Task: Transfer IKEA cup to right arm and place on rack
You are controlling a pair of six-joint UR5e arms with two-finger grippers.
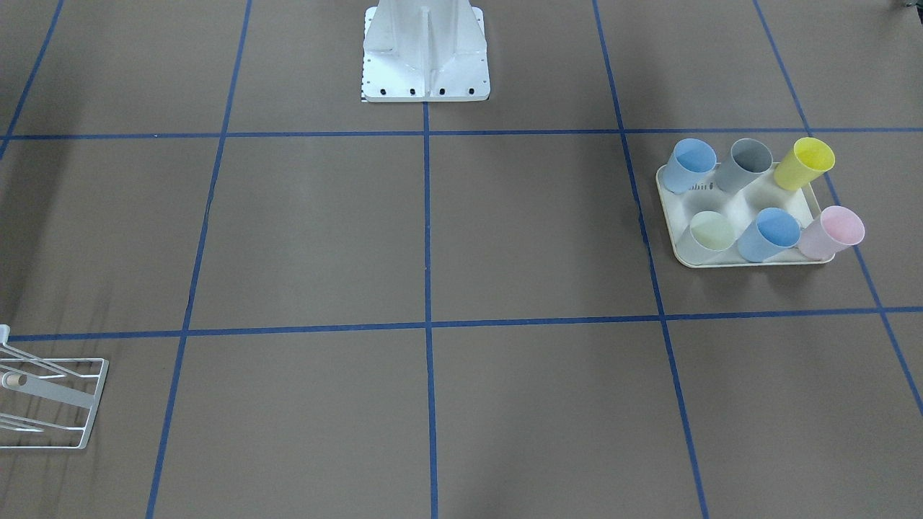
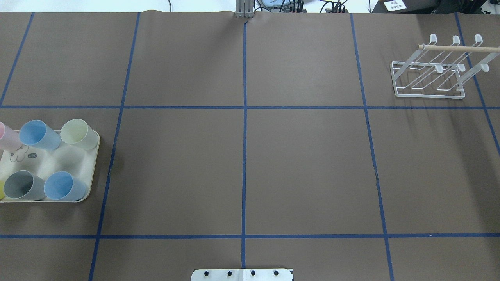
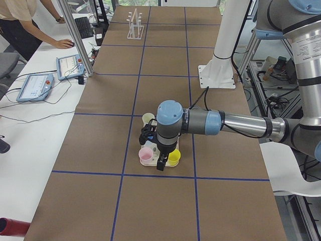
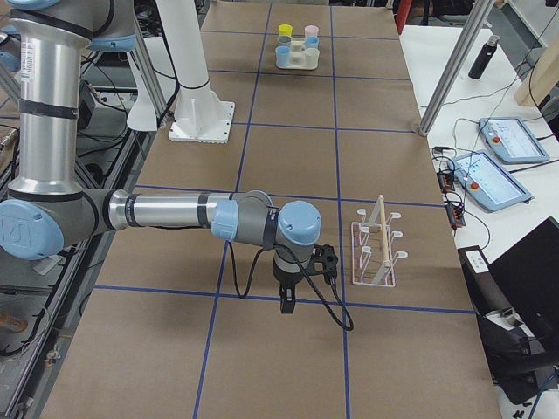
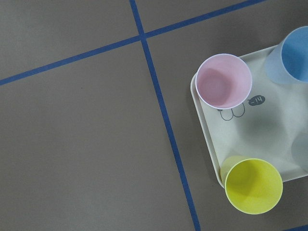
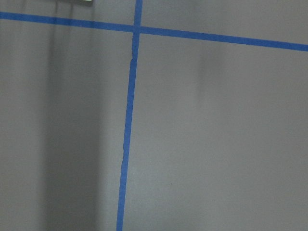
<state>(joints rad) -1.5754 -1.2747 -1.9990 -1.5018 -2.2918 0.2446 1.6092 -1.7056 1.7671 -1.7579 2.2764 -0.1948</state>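
Note:
Several plastic cups stand upright on a cream tray: among them a pink cup, a yellow cup and a blue cup. In the exterior left view my left gripper hangs above the tray's pink and yellow end; I cannot tell whether it is open or shut. The white wire rack with its wooden dowel stands at the far right and holds nothing. My right gripper hovers over bare table just beside the rack; I cannot tell its state either.
The white robot base stands at the table's robot-side edge. Blue tape lines divide the brown tabletop into squares. A person's hand rests on a side table with touch panels.

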